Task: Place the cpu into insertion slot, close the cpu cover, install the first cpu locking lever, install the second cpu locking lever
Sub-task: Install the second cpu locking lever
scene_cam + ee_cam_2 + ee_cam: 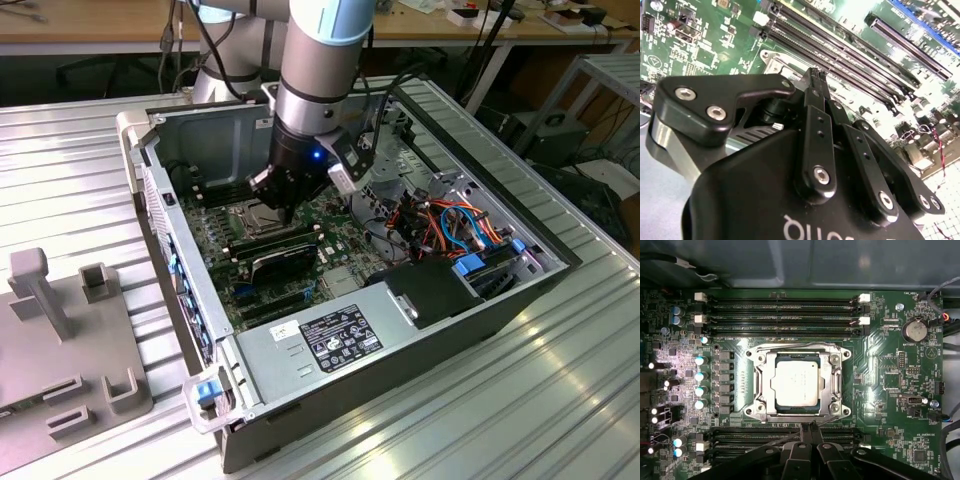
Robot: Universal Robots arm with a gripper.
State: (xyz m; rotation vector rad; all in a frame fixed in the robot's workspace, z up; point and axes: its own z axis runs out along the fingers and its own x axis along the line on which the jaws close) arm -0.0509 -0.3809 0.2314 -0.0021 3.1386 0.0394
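- My pincer [807,429] hangs clenched, fingertips pressed together and grasping nothing, just at the socket's edge beside the memory slots [782,310].
- The cpu [795,383] sits in the insertion slot [760,390].
- The cpu cover [832,382] lies closed, framing it.

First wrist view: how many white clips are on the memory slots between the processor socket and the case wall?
4: two clips at the ends nearest the coin battery, two at the far ends.
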